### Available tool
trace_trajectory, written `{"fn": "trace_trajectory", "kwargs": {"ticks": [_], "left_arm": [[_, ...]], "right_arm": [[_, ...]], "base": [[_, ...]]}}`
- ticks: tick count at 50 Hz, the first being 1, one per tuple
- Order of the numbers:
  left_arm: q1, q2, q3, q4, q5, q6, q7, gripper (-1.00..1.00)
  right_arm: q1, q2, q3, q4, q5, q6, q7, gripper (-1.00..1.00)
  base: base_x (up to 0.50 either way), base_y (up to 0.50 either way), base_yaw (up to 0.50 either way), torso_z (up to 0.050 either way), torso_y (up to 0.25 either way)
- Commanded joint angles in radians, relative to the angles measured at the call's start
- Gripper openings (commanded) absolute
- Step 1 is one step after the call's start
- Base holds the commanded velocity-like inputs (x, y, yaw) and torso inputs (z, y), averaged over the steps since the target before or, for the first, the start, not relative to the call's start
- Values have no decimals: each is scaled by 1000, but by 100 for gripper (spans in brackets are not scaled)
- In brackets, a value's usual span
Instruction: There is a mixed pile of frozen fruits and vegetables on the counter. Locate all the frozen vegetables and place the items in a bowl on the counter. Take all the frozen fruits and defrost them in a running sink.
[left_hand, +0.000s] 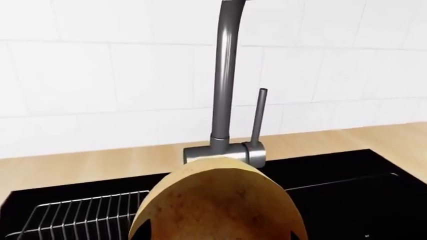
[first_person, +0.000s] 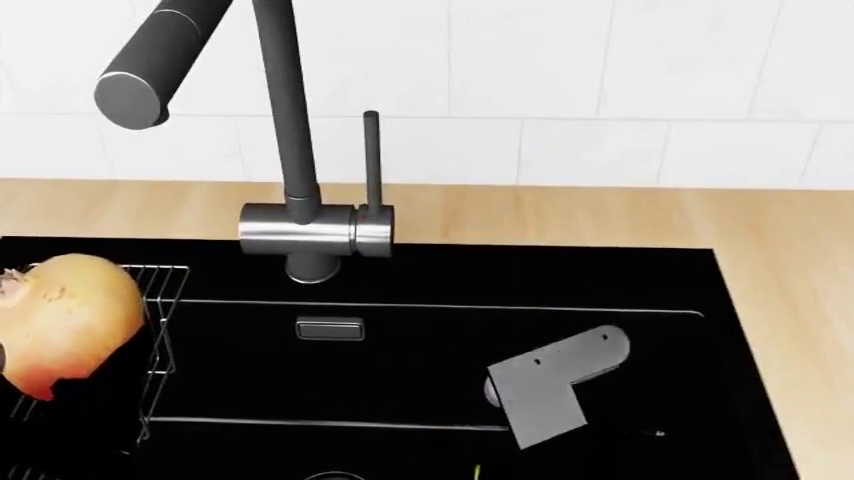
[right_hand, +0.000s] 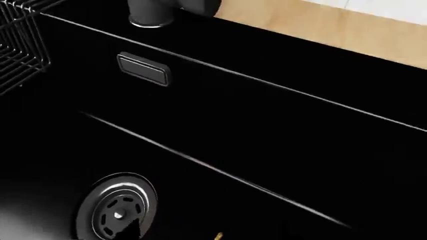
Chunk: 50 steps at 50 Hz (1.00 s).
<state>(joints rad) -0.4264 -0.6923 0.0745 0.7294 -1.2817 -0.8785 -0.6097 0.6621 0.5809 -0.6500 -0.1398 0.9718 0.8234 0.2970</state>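
Hovering over the sink (first_person: 747, 330), a tan-yellow fruit (first_person: 67, 320) beside the faucet (first_person: 296, 150)

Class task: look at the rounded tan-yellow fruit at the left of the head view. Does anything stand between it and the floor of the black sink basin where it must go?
The wire rack does: the rounded tan-yellow fruit shows over the rack at the left end of the black sink basin. Right of the rack, the open basin looks clear down to the round steel drain.

Beige counter (first_person: 747, 240), black sink (first_person: 441, 350) set in, faucet (first_person: 300, 180) behind.
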Motion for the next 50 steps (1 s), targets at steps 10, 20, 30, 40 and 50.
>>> {"fn": "trace_trajectory", "kwargs": {"ticks": [10, 20, 30, 40, 50], "left_arm": [[29, 16, 35, -1, 36, 23, 17, -100], [-64, 80, 150, -32, 81, -33, 25, -100], [-195, 144, 277, -54, 62, -155, -14, -100], [-324, 221, 440, -216, 195, -189, 87, -100], [-351, 265, 510, -360, 241, -177, 170, -100]], "right_arm": [[-31, 157, 269, -434, 207, -42, 291, 100], [-63, 262, 421, -570, 329, -78, 443, 100], [-120, 327, 496, -606, 394, -111, 467, 100], [-157, 393, 562, -650, 468, -133, 497, 100], [-191, 405, 590, -638, 464, -154, 482, 100]], "base": [[0, 0, 0, 0, 1], [0, 0, 0, 0, 0], [0, 0, 0, 0, 0], [0, 0, 0, 0, 1], [0, 0, 0, 0, 0]]}}
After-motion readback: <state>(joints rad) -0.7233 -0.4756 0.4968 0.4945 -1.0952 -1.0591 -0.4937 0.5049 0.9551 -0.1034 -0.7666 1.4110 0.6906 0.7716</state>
